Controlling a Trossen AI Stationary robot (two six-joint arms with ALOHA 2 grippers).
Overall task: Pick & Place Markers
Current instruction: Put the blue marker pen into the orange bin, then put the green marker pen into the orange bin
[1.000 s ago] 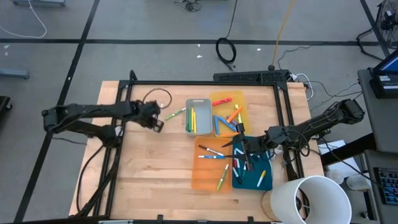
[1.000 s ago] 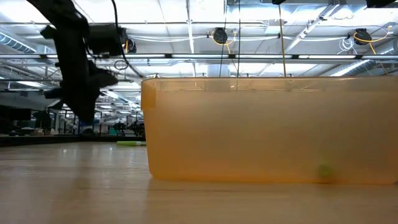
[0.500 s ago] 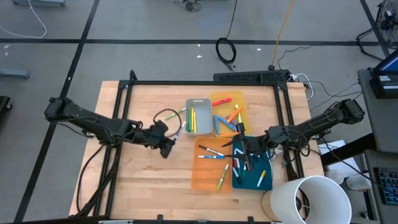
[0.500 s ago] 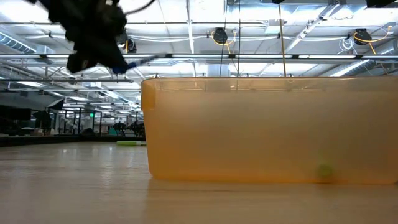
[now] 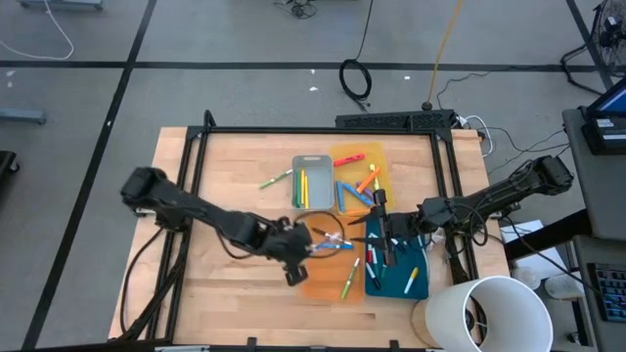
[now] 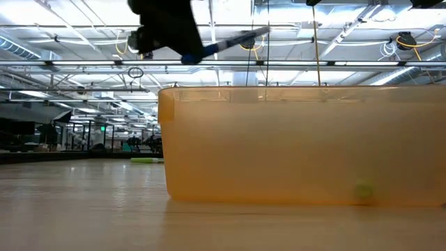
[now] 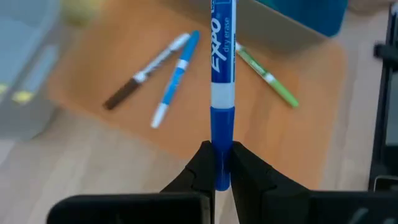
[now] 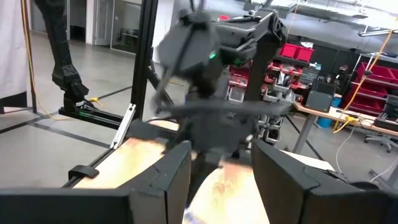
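Note:
My left gripper (image 5: pixel 298 256) is shut on a blue marker (image 7: pixel 222 56) and hovers above the orange tray (image 5: pixel 315 284). In that tray lie a brown-and-white marker (image 7: pixel 144 71), a light blue one (image 7: pixel 175 81) and a green one (image 7: pixel 268 79). More markers lie in the grey tray (image 5: pixel 313 183), the yellow tray (image 5: pixel 360 176) and the teal tray (image 5: pixel 399 277). One green marker (image 5: pixel 276 179) rests flat on the bare wood. My right gripper (image 8: pixel 221 183) is open and hangs over the teal tray's far end (image 5: pixel 383 233). My left gripper pinches the blue marker at its blue end (image 7: pixel 216 171) between the two fingers (image 7: pixel 200 168). The marker sticks straight out ahead of the fingers toward the table's right. It is lifted clear, roughly level, above the orange tray (image 6: pixel 300 146).
A large white cylinder (image 5: pixel 489 313) stands at the table's near right corner. A black frame (image 5: pixel 323 130) runs round the far and side edges. Bare wood (image 5: pixel 225 293) lies left of the trays. The two grippers are close together over the near trays.
My left gripper has swept from the table's far left part toward the right and near edge, rising as it went, and now hangs over the orange tray with the blue marker still in its fingers. My right arm has kept still.

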